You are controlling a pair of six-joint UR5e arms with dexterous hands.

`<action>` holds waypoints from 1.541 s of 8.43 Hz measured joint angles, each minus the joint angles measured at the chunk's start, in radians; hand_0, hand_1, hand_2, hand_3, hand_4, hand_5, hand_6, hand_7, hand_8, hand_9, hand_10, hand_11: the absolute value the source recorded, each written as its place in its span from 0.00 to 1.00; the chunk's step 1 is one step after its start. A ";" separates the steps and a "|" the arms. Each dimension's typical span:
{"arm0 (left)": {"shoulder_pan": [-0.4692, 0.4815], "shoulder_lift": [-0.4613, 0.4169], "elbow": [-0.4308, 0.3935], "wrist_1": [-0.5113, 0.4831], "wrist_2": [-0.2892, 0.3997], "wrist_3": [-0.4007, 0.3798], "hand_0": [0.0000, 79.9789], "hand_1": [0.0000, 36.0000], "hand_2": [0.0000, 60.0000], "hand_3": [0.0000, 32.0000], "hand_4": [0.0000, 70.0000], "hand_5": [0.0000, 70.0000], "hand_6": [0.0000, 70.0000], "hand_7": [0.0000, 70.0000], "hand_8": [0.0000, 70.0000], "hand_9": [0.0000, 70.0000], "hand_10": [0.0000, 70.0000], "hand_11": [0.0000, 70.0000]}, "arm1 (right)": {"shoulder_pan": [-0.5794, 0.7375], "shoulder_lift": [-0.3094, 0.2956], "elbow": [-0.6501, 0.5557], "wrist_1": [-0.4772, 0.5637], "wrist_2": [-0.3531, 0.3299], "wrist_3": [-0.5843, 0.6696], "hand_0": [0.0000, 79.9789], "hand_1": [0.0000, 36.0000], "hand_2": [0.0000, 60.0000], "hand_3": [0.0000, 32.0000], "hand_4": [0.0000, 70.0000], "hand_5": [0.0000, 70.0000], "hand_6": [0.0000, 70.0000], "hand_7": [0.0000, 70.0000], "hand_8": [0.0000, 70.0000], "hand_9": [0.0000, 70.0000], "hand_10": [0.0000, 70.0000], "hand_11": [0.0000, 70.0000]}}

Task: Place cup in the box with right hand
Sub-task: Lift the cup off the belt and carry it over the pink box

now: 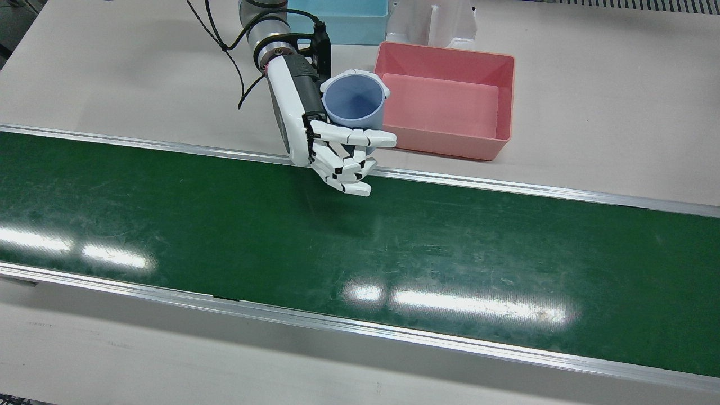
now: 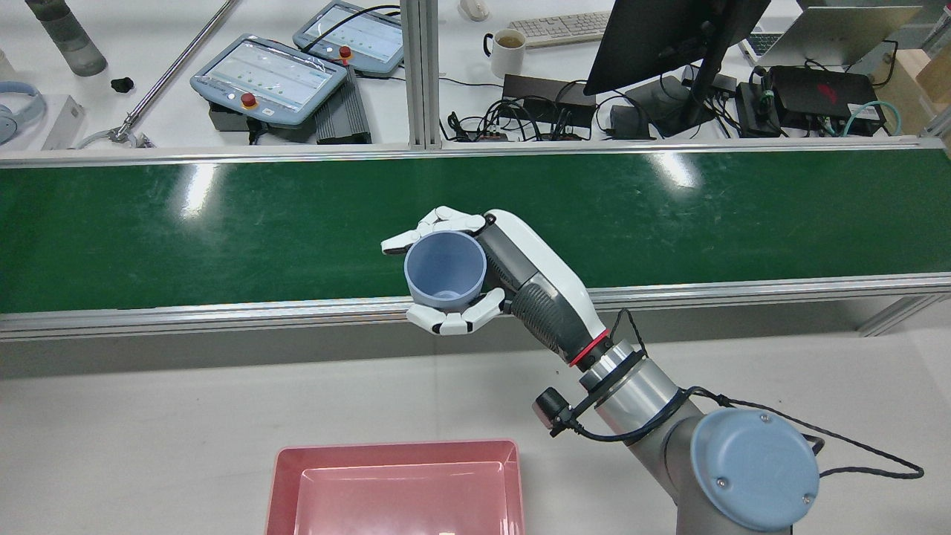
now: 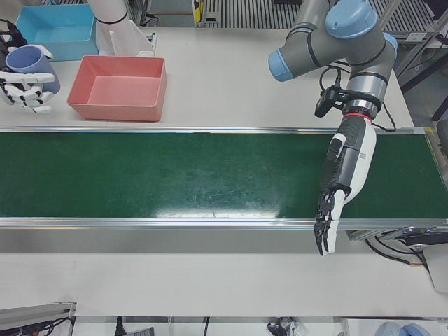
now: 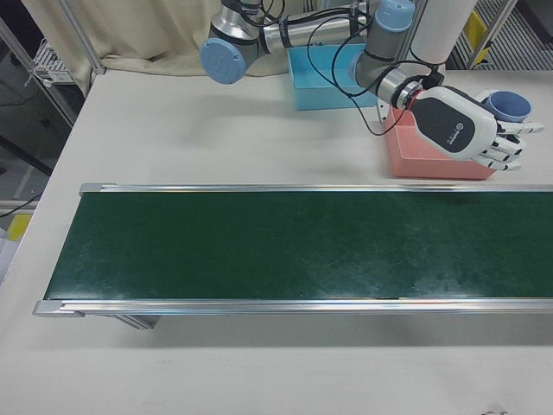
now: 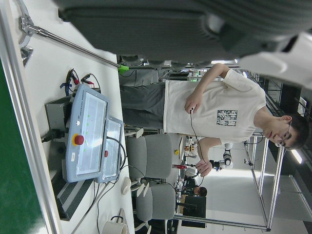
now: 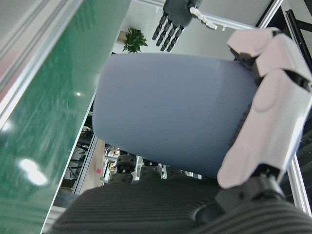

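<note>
Pink box (image 1: 447,101) interior lies open; white stand (image 1: 433,22) crowds its far side.

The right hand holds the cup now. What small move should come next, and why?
Probably carry it sideways toward the pink box. The right hand grips the blue cup upright in the air, beside the box's rim, not yet over the empty inside.

table (image 1: 590,101) | pink box (image 1: 447,104); blue bin (image 1: 343,21), apparently; green conveyor (image 1: 360,253)
</note>
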 measured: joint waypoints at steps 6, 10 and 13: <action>0.000 0.000 0.000 0.000 -0.001 0.000 0.00 0.00 0.00 0.00 0.00 0.00 0.00 0.00 0.00 0.00 0.00 0.00 | -0.197 -0.077 0.142 -0.028 0.023 -0.181 0.65 1.00 1.00 0.00 0.12 0.19 0.23 0.91 0.18 0.39 0.09 0.18; 0.000 0.000 0.000 -0.001 0.000 0.000 0.00 0.00 0.00 0.00 0.00 0.00 0.00 0.00 0.00 0.00 0.00 0.00 | -0.228 -0.088 0.135 -0.032 0.013 -0.187 0.59 0.00 0.00 0.19 0.25 0.03 0.12 0.66 0.06 0.22 0.02 0.05; 0.000 0.000 0.000 0.000 0.000 0.000 0.00 0.00 0.00 0.00 0.00 0.00 0.00 0.00 0.00 0.00 0.00 0.00 | -0.234 -0.090 0.130 -0.048 0.013 -0.185 0.38 0.00 0.00 0.55 0.09 0.02 0.16 0.96 0.14 0.38 0.03 0.05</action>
